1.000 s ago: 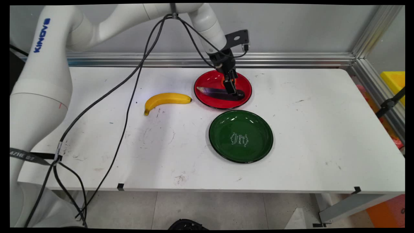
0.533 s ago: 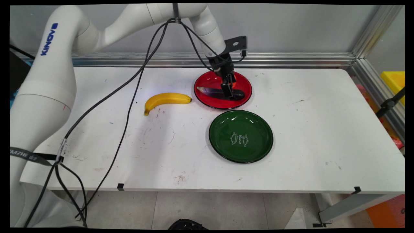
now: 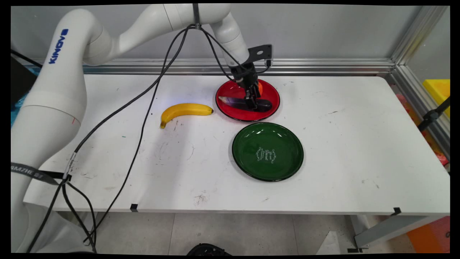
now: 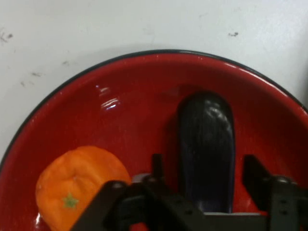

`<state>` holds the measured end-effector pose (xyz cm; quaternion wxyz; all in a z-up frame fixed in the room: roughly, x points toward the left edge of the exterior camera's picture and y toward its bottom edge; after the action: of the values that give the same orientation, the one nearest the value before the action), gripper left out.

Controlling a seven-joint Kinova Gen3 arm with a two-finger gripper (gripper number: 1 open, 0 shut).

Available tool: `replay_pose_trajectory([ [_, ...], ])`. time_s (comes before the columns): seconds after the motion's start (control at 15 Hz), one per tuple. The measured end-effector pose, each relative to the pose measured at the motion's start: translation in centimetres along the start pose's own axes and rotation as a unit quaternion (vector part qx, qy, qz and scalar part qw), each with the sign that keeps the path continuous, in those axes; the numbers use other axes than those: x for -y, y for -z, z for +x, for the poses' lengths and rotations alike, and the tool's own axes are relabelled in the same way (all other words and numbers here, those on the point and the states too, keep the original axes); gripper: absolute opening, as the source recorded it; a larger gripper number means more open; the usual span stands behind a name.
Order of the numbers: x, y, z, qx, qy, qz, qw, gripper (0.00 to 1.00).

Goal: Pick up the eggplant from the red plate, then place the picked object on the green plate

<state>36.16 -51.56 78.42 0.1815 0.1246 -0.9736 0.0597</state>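
A dark purple eggplant (image 3: 233, 101) lies across the red plate (image 3: 230, 90) at the back middle of the table, and a small orange (image 3: 259, 87) sits behind it. My gripper (image 3: 252, 103) is down over the eggplant's thick right part. In the hand view the gripper (image 4: 204, 166) is open. One finger stands on each side of the eggplant (image 4: 206, 120), with a small gap at each side. The orange (image 4: 79, 180) lies at lower left on the red plate (image 4: 120, 91), just outside the left finger.
A yellow banana (image 3: 185, 109) lies on the white table left of the red plate. A green plate (image 3: 251, 144) with nothing in it sits in front of the red one. Black cables hang from the arm over the table's left half.
The gripper has shifted a little left along the eggplant and dropped closer to it. The orange now shows behind the hand. Nothing on the table has moved.
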Motion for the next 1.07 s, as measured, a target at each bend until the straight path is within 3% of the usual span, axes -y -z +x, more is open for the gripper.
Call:
replay_pose_trajectory([
  [0.6,0.2,0.1,-0.3,0.006,-0.003,0.002,1.0,0.0],
  [1.07,-1.4,3.4,2.3,-0.006,0.001,0.02,0.9998,0.0],
])
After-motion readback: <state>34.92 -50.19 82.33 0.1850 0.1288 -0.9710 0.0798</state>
